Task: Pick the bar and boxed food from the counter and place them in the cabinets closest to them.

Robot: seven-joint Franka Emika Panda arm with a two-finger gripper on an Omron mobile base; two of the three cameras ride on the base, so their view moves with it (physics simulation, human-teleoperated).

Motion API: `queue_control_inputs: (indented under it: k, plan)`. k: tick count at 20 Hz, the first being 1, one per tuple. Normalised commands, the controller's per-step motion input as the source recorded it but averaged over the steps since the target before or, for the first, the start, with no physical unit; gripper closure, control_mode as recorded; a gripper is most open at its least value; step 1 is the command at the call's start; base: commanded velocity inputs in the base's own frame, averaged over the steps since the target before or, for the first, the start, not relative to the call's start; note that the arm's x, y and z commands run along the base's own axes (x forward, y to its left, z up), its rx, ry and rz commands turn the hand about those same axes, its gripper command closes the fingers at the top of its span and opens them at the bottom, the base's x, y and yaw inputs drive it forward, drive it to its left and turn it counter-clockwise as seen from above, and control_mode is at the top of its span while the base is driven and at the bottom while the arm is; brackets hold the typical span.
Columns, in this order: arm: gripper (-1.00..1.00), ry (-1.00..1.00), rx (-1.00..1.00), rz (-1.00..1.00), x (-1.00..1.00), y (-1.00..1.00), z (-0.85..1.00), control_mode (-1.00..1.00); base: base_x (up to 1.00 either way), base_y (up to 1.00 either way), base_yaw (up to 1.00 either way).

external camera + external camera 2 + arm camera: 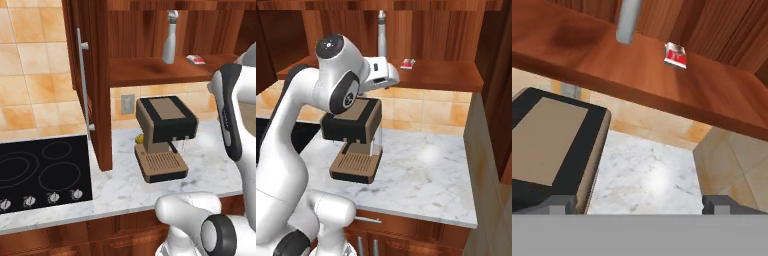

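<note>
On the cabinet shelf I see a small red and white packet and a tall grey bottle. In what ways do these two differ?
The bar lies flat on the shelf, while the grey bottle stands upright. The bar is small and low; the bottle is much taller and slim. The bar is white with red; the bottle is plain grey. Both rest on the same wooden shelf, apart from each other, above the coffee machine.

The arm (286,150) is showing glossy white, rounded shells with dark grey joint rings and round caps. Two small dark fingertips (559,204) are peeking at six o'clock, seemingly square-ended.
</note>
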Motion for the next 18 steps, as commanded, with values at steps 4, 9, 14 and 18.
queue_control_inputs:
  k: [4,9,14,18]
  plan:
    - [-1.00,-0.04,-0.09,0.00,-1.00,0.12,-0.91,-1.00,0.00,0.00,0.00]
    - [-1.00,0.00,-0.04,0.00,-0.48,0.20,-0.82,-1.00,0.00,0.00,0.00]
    - [-1.00,-0.01,-0.01,0.00,0.00,0.06,-0.09,-1.00,0.00,0.00,0.00]
    - [-1.00,0.00,0.00,0.00,0.00,0.00,0.00,-1.00,0.00,0.00,0.00]
